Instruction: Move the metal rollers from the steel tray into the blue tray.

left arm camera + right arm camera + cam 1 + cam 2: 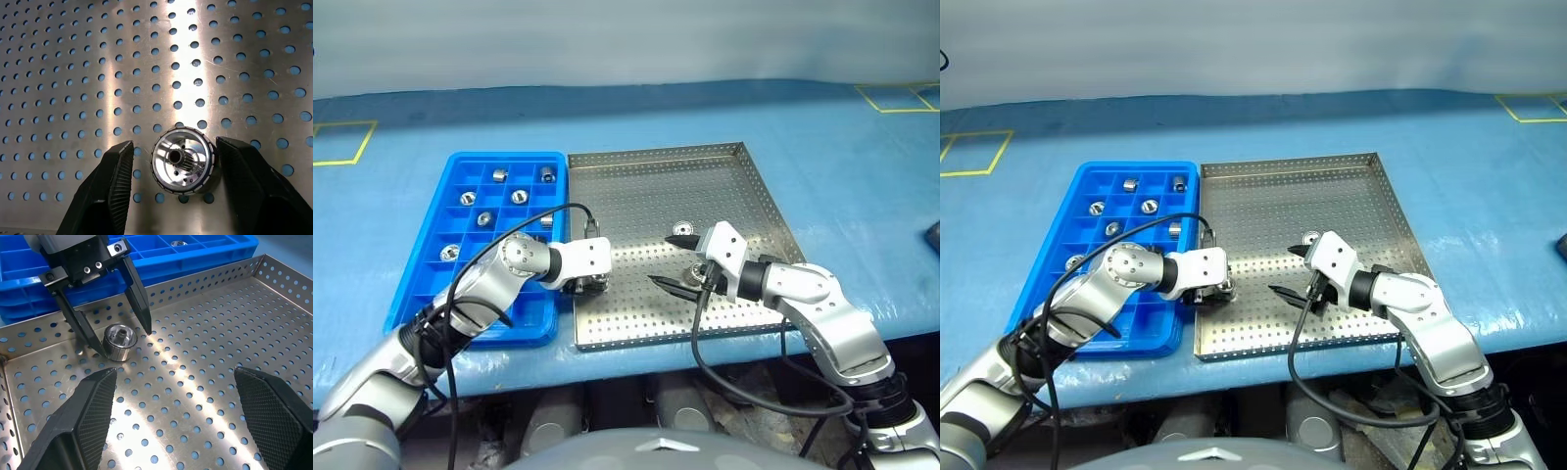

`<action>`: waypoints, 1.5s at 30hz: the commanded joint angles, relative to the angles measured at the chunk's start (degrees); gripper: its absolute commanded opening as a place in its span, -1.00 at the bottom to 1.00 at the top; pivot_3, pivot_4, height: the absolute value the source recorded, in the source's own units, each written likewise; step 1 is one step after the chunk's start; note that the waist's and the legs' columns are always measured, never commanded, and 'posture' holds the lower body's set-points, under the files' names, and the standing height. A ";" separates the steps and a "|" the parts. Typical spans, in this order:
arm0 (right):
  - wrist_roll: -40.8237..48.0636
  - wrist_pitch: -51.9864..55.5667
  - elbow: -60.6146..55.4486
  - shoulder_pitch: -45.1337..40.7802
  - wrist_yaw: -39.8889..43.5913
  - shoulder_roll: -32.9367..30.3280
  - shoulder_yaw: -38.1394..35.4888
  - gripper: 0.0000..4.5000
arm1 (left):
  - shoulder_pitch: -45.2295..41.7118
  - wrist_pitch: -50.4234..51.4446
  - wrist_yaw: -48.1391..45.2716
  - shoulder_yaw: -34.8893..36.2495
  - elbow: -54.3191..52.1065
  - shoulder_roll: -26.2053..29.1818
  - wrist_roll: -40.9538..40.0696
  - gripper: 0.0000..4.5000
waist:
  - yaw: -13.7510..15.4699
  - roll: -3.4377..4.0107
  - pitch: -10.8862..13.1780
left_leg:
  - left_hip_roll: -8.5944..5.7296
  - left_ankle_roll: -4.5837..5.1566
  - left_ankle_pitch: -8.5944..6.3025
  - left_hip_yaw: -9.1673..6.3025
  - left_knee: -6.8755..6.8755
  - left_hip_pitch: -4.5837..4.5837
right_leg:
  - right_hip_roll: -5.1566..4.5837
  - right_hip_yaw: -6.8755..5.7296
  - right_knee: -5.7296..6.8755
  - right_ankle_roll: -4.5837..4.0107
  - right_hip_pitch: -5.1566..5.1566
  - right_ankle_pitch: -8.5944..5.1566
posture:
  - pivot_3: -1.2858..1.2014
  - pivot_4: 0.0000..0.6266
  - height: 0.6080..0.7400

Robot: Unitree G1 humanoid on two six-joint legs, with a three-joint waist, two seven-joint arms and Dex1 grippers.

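The table (pixel 862 186) was covered with a blue sheet (pixel 636 108). 2 trays lay directly on it, touching side by side: the blue tray (pixel 421 284) on the left, the steel tray (pixel 646 186) on the right. Yellow tape outlines (pixel 342 144) marked the sheet near both far corners.

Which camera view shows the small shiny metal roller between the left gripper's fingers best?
The left wrist view: the small shiny metal roller sits close up between the left gripper's open fingers, with a gap only on its left side. The right wrist view shows it from the side on the perforated steel tray. In the eye views the gripper mostly hides it.
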 commanded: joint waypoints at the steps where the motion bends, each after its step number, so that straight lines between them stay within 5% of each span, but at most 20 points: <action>1: 0.42 -1.57 -1.02 -0.44 -0.25 0.28 -0.94 0.78 | -0.88 0.00 -0.30 0.82 1.65 -0.20 1.64 0.28 | -0.02 0.00 0.00 | 0.00 0.00 0.00 0.00 0.00 0.00 | 0.00 0.00 0.00 0.00 0.00 0.00 | -0.13 -0.52 1.00; 7: 0.44 -2.07 -0.75 -0.46 -0.24 0.27 -1.01 0.78 | -0.86 -0.02 0.62 1.22 2.28 -2.14 2.53 -0.51 | 0.16 0.00 0.00 | -0.01 0.03 -0.02 0.04 0.00 0.00 | -0.01 0.03 -0.01 0.02 0.00 0.01 | -0.13 -0.52 1.00; 24: 0.14 -2.48 0.22 -1.24 0.09 0.44 -0.20 0.78 | 2.91 5.96 6.67 19.65 -7.44 -9.05 -8.96 -0.51 | 0.70 -0.02 0.01 | -0.05 0.20 -0.12 0.09 0.00 -0.13 | -0.26 -0.02 -0.10 0.20 -0.12 0.12 | -0.11 -0.52 1.00; 34: 0.89 -2.10 1.75 -3.33 1.80 1.33 1.53 0.78 | 9.70 9.91 12.94 30.08 -15.06 -7.02 -12.22 -0.51 | 1.17 -0.05 0.03 | -0.08 0.19 -0.12 0.09 0.01 -0.13 | -0.28 -0.04 -0.10 0.20 -0.11 0.13 | -0.09 -0.52 1.00; 45: -3.93 -2.70 7.82 -8.49 -0.79 5.01 5.08 0.78 | 17.88 10.94 13.55 32.09 -22.01 -6.31 -17.87 -0.51 | 2.16 -0.06 0.04 | -0.09 0.01 -0.04 0.06 0.00 -0.14 | -0.32 -0.09 -0.10 -0.22 -0.11 0.18 | -0.06 -0.52 1.00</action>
